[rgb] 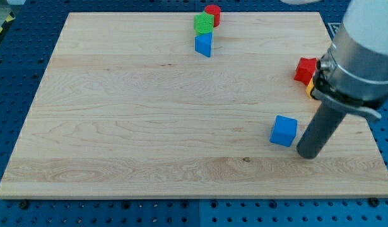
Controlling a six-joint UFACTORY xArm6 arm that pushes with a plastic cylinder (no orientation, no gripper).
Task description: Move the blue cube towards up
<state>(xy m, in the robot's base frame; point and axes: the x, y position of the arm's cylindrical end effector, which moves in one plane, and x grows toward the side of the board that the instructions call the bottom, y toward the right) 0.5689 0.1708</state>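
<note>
We see the wooden board [149,113] with the blue cube [283,131] low toward the view's right, well below the top edge, so the upward push looks barely begun. We carry no pincer, only a rod; my tip [307,153] sits just right of the cube, slightly below it.

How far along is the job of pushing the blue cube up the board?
Done: nothing visible; the blue cube sits low on the board. In hand: my tip rests just right of and slightly below it. Left: get beneath the cube and push it toward the view's top.
</note>
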